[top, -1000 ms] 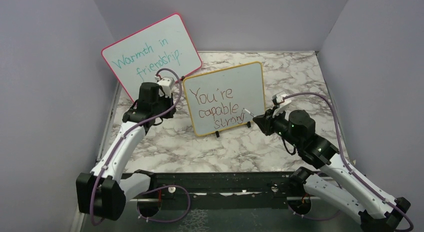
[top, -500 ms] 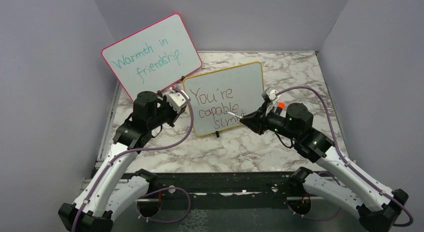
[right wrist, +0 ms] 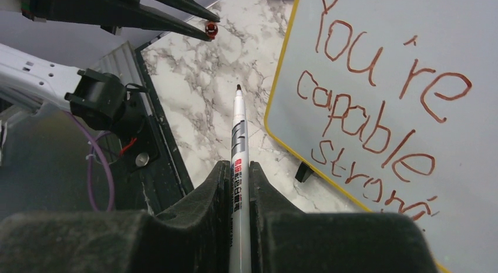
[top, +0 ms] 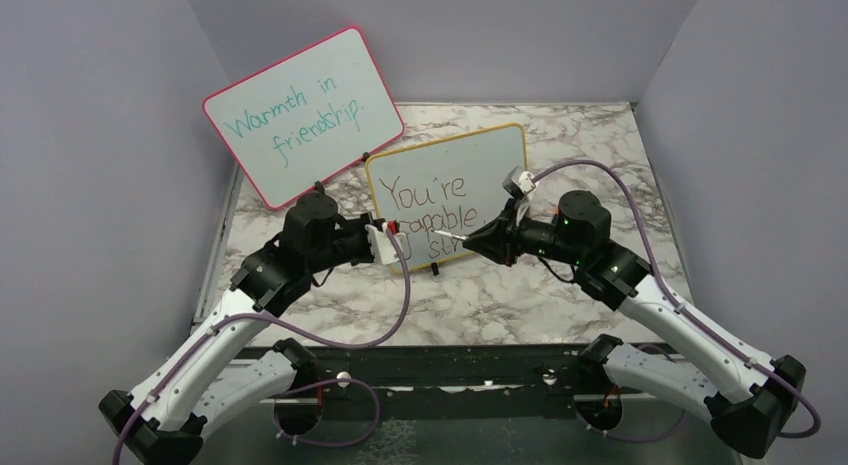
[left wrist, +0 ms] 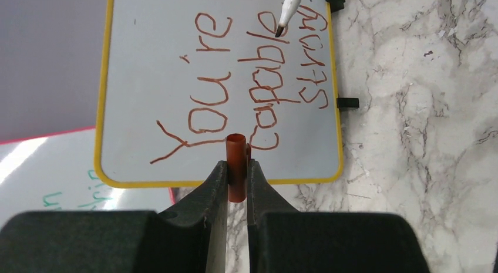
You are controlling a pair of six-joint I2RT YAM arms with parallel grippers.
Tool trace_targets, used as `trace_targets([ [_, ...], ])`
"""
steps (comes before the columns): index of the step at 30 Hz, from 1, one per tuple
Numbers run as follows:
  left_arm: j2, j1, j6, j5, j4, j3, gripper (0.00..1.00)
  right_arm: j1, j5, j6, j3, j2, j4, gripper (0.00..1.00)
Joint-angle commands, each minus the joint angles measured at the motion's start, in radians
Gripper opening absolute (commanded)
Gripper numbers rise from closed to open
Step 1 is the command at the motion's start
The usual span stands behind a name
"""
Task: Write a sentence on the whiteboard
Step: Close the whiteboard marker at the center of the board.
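Observation:
The yellow-framed whiteboard (top: 490, 165) stands upright at mid table, with "You're capable strong" (top: 425, 192) in red-brown on it. My left gripper (top: 385, 230) is shut on a red marker cap (top: 393, 227) in front of the board's lower left; the cap's open end (left wrist: 236, 148) faces right. My right gripper (top: 480, 240) is shut on a white marker (top: 450, 234). The marker's tip (right wrist: 238, 88) is off the board (right wrist: 470, 185) and points toward the cap (right wrist: 211, 30), a short gap away. The writing shows in both wrist views (left wrist: 252, 91) (right wrist: 376, 114).
A larger pink-framed board (top: 300, 105) with teal writing leans at the back left. Grey walls close in the marble table (top: 590, 155) on three sides. The yellow board rests on small black feet (top: 434, 270). A black rail (top: 450, 370) runs along the near edge.
My left arm has swung right and brought the cap in front of the board's lower left. My right gripper has moved left, taking the marker tip off the board toward the cap.

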Motion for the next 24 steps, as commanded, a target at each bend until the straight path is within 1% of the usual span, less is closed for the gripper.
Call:
trace_targets([
  [1, -0.011, -0.049, 0.166, -0.027, -0.031, 0.055, 0.00, -0.006, -0.117, -0.022, 0.055, 0.029, 0.057, 0.01],
  [5, 0.011, -0.096, 0.240, -0.081, -0.075, 0.087, 0.00, -0.005, -0.157, -0.022, 0.055, 0.037, 0.083, 0.01],
  [11, 0.054, -0.163, 0.279, -0.162, -0.107, 0.110, 0.00, -0.006, -0.170, -0.006, 0.052, 0.048, 0.124, 0.01],
  [15, 0.071, -0.186, 0.288, -0.186, -0.112, 0.117, 0.00, -0.006, -0.163, -0.003, 0.054, 0.054, 0.121, 0.01],
  [24, 0.079, -0.210, 0.297, -0.187, -0.117, 0.127, 0.00, -0.005, -0.168, 0.010, 0.054, 0.080, 0.129, 0.01],
])
